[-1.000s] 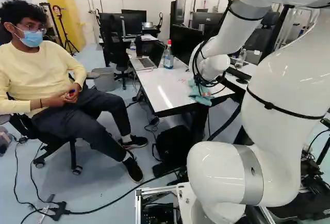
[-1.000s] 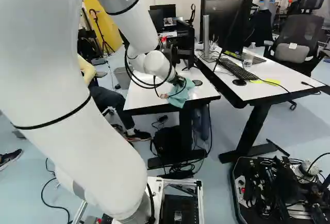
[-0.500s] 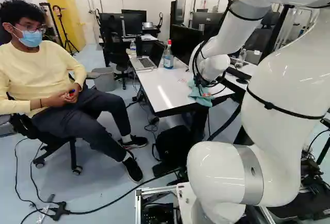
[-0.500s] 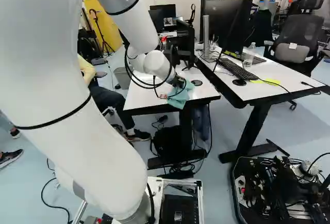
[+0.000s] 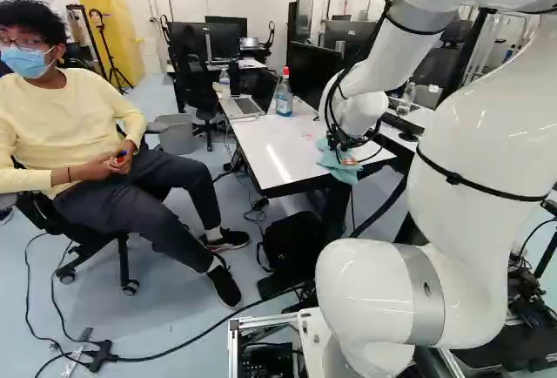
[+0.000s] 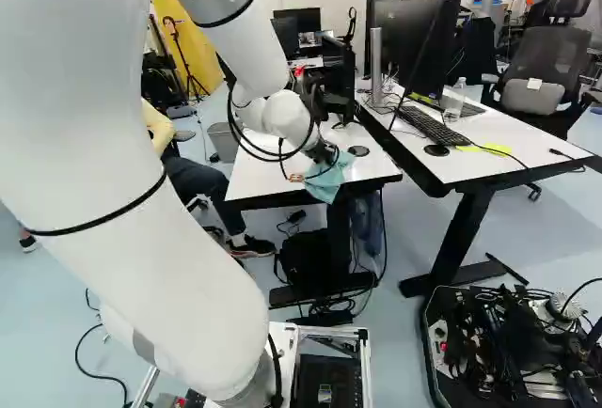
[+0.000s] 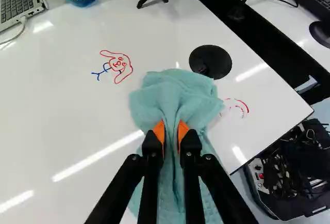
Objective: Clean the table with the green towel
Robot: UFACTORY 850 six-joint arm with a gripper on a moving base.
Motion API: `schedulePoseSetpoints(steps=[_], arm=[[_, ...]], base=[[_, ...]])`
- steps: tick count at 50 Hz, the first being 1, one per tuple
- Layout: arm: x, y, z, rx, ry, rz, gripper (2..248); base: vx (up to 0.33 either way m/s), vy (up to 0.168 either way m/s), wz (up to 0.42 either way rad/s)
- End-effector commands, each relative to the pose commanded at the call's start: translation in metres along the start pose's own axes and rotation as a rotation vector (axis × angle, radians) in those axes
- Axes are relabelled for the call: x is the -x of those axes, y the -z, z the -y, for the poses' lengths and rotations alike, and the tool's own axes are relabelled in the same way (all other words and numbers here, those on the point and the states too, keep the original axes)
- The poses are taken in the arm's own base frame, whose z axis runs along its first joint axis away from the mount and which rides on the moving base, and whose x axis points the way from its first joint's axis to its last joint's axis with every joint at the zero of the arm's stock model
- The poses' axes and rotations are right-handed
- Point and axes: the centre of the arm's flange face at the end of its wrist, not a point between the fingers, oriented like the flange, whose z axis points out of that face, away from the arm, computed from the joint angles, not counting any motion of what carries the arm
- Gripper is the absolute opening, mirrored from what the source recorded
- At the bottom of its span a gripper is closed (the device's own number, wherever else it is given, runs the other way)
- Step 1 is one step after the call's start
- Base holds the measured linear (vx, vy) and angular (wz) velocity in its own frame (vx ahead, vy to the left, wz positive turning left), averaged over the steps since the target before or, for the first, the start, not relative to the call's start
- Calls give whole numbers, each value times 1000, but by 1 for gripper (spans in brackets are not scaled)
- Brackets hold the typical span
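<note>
At the near right corner of the white table (image 5: 274, 147), the gripper (image 5: 341, 145) points down over the green towel (image 5: 341, 167). In the wrist view the gripper (image 7: 171, 133) is shut on the bunched towel (image 7: 175, 92), its orange pads pressing a fold from both sides. Cloth spreads ahead of the fingers over the tabletop (image 7: 67, 121) and trails back beneath them. Broken red arcs (image 7: 238, 105) show right beside the towel. Farther off is a red face drawing (image 7: 118, 65) with blue strokes. What lies under the cloth is hidden.
A black round disc (image 7: 210, 61) lies just ahead of the towel. Beyond stand a blue-liquid bottle (image 5: 285, 95), a laptop (image 5: 244, 106) and a monitor (image 5: 313, 73). A second desk (image 6: 489, 159) adjoins on the right. A backpack (image 6: 306, 256) sits below the table.
The gripper and the held towel have shifted slightly at the table corner, and the towel's folds hang a little differently. The base has not moved.
</note>
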Motion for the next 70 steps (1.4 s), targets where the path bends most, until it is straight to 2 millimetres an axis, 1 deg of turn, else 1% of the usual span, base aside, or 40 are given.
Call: schedulePoseSetpoints(steps=[54, 61, 70], arm=[[1, 0, 0, 1, -1, 8, 50], [3, 2, -5, 8, -9, 8, 50], [6, 5, -19, 28, -33, 8, 50]], base=[[0, 0, 0], [0, 0, 0], [0, 0, 0]])
